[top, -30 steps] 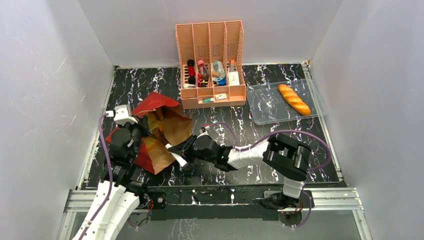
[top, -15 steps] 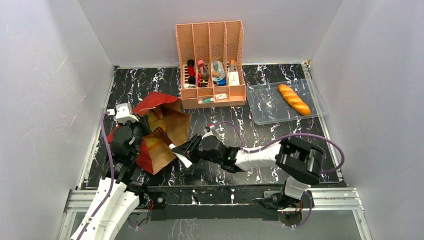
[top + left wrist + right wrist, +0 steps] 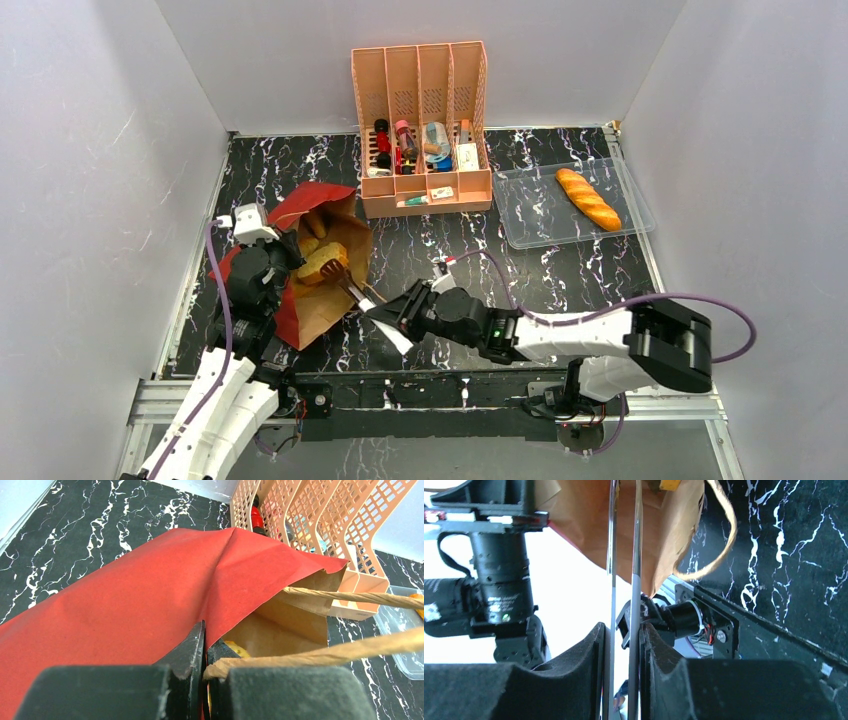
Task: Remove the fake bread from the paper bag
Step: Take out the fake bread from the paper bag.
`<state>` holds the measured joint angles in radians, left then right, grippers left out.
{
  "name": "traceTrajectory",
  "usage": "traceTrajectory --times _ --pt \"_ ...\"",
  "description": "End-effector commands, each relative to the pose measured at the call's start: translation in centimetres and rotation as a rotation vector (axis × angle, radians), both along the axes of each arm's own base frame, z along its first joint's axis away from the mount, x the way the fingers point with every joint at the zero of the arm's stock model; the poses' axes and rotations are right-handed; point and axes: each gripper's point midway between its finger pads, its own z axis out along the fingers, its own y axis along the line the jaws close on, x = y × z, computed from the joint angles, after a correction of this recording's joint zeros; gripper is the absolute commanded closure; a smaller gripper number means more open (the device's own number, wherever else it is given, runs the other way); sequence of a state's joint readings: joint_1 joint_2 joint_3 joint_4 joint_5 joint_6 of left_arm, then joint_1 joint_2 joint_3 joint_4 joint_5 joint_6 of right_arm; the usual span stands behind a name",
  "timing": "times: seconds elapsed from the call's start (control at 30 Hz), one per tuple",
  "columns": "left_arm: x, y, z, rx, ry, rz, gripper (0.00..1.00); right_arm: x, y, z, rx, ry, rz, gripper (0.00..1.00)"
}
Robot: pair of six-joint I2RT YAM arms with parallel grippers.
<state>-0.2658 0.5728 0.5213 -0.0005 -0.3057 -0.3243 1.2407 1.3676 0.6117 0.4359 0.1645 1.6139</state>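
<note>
- A black marbled desk (image 3: pixel 560 270) sat boxed in by plain white walls (image 3: pixel 110 130). A pink organizer (image 3: pixel 420 75) of small bottles and boxes stood at twelve o'clock.
- A clear tray (image 3: pixel 530 215) lay at two o'clock with one long loaf (image 3: pixel 588 198) in it. It was probably the drop-off spot for whatever left the bag.
- The paper bag (image 3: pixel 345 240) lay tipped over at about eight o'clock, its mouth turned toward four o'clock and the right arm.
- The left tool (image 3: pixel 205 665) was pressed together on the bag's rim, where a twine handle (image 3: pixel 325 652) came out between its fingers. This seemed meant to hold the mouth up and open and to keep the light bag from sliding.
- The right tool (image 3: pixel 623 635) was pinching a pair of thin metal tongs (image 3: pixel 352 291), its pads (image 3: pixel 574 650) against the two arms. The tongs reached into the mouth, giving a reach the bulky tool would lack inside soft paper.
- A yellow piece of bread (image 3: pixel 322 265) sat just inside the mouth at the tongs' tips. It looked caught between them, though that could not be told for certain.
- By the look of things, the piece was not yet out of the bag. A straight pull toward four o'clock seemed the likely next move, and a loose squeeze could drop it.
</note>
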Motion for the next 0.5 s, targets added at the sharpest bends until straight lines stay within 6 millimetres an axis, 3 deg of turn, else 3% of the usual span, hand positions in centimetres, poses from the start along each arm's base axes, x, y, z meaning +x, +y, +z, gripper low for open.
traceTrajectory --times 0.0,0.47 --pt "0.0 0.5 0.2 -0.005 -0.007 0.033 1.0 -0.1 -2.0 4.6 0.094 -0.086 -0.056 1.0" --pt "0.1 1.9 0.3 0.023 0.02 0.109 1.0 -0.7 -10.6 10.4 0.153 -0.19 -0.175 1.0"
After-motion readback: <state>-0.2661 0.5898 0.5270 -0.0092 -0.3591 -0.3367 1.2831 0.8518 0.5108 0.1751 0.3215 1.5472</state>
